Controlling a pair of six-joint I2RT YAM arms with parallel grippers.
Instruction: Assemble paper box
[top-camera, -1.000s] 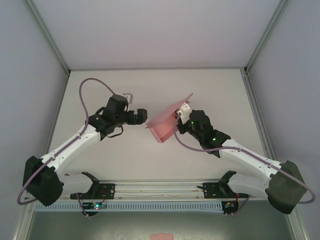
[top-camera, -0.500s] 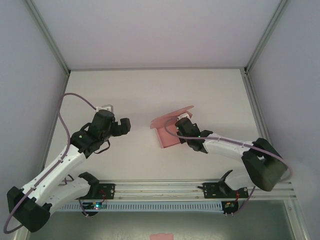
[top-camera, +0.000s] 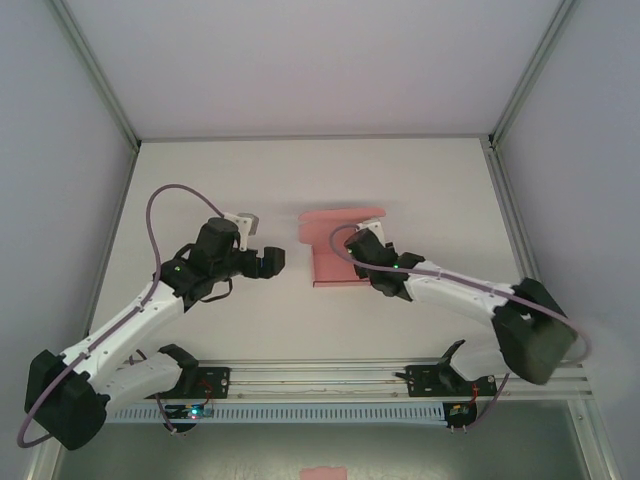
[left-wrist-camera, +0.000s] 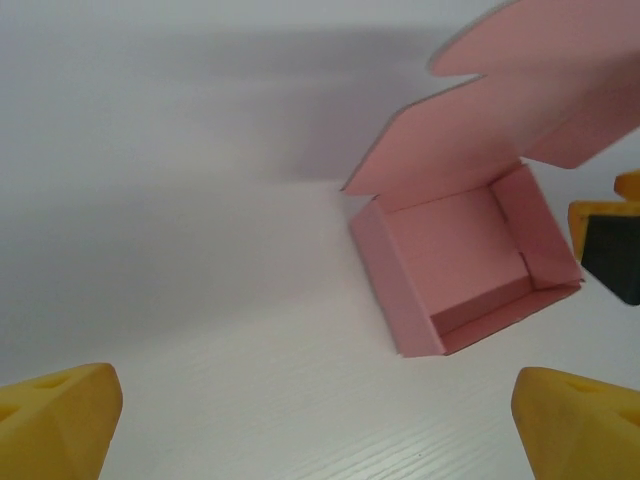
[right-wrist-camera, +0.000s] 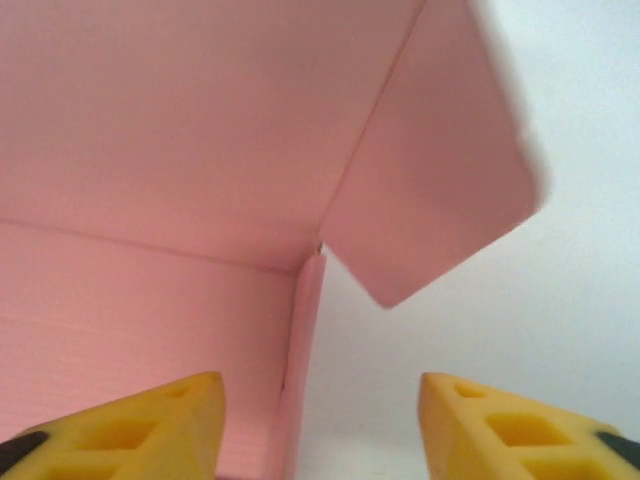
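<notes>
Assembly of the paper box (top-camera: 338, 262) looks close to its end. The box lies on the white tabletop (top-camera: 200, 190), about in the middle between the two arms. In the left wrist view its four low walls stand up and form a shallow tray. The lid (left-wrist-camera: 455, 140) is not closed; it leans back from the far wall, and its end flaps spread out beyond it.

The left pincer (top-camera: 277, 262) hovers to the left of the box, near it but clearly apart. Its yellow pads (left-wrist-camera: 60, 425) are spread wide and nothing is between them.

The right pincer (top-camera: 364, 236) is at the right side of the box, very close to it. In the right wrist view its pads (right-wrist-camera: 150, 420) stand apart. A thin upright wall of the box runs in the gap between them, but neither pad seems to press on it, so I judge that this pincer holds nothing now. A rounded side flap (right-wrist-camera: 430, 180) of the lid hangs just above this wall.

The step in hand, as I judge it, is the closing of the lid. The next move calls for one pincer to take the lid by its edge and fold it forward over the tray. The side flaps must go inside the walls, not outside. The card is thin and light, so the other pincer will probably need to steady the tray, or it may slide on the smooth tabletop.
</notes>
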